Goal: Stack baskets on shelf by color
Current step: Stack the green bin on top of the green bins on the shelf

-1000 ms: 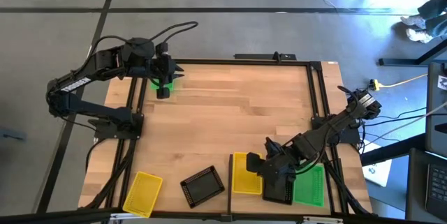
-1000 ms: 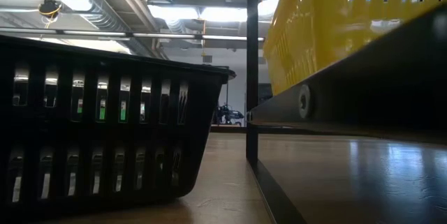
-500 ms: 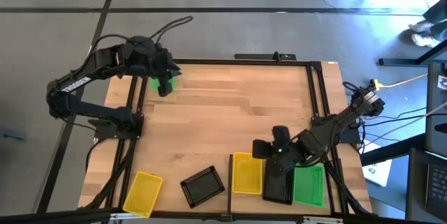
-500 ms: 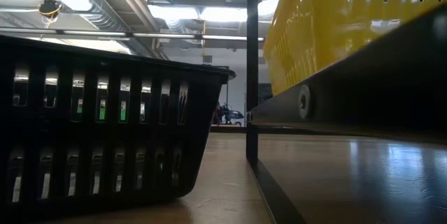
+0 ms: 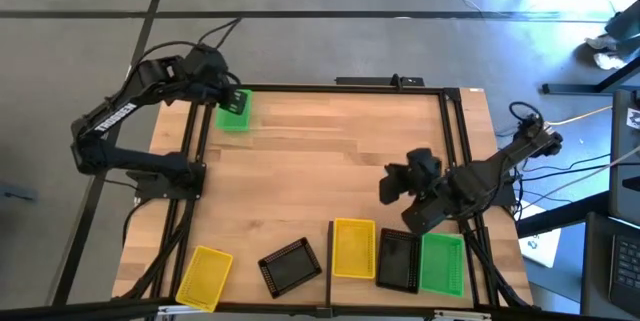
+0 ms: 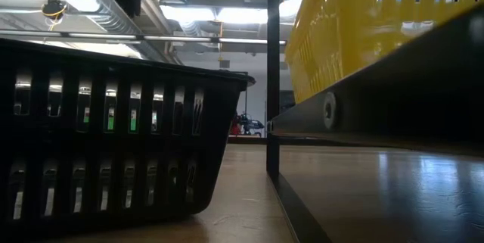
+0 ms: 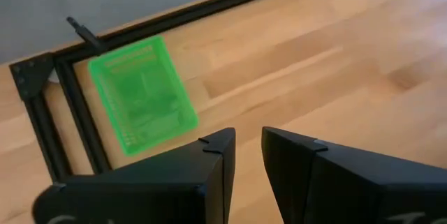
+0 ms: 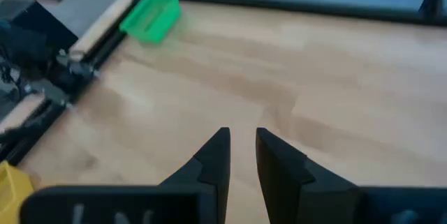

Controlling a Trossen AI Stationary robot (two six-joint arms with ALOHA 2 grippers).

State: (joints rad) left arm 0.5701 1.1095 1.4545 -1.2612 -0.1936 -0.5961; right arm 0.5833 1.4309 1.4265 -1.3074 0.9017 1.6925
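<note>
A green basket (image 5: 234, 111) lies flat on its bottom in the table's far left corner, also seen in my left wrist view (image 7: 143, 95) and right wrist view (image 8: 150, 15). My left gripper (image 5: 225, 93) hovers above its far part, open by a narrow gap (image 7: 248, 135), holding nothing. At the near edge a yellow basket (image 5: 353, 249), a black basket (image 5: 398, 259) and a green basket (image 5: 441, 264) sit side by side on the shelf (image 6: 393, 76). My right gripper (image 5: 388, 187) hangs above the bare table beyond them, narrowly open (image 8: 243, 135) and empty.
A second yellow basket (image 5: 205, 276) and a second black basket (image 5: 290, 266) lie loose on the tabletop near the front edge, left of the shelf. A black frame (image 5: 455, 131) runs along the table's sides. The table's middle (image 5: 330, 161) is bare wood.
My left gripper has drawn back over the green basket toward the far left corner and rolled; more of the basket now shows on the table. My right gripper has risen off the black basket on the shelf, gone toward the far edge and turned; that basket stays in place.
</note>
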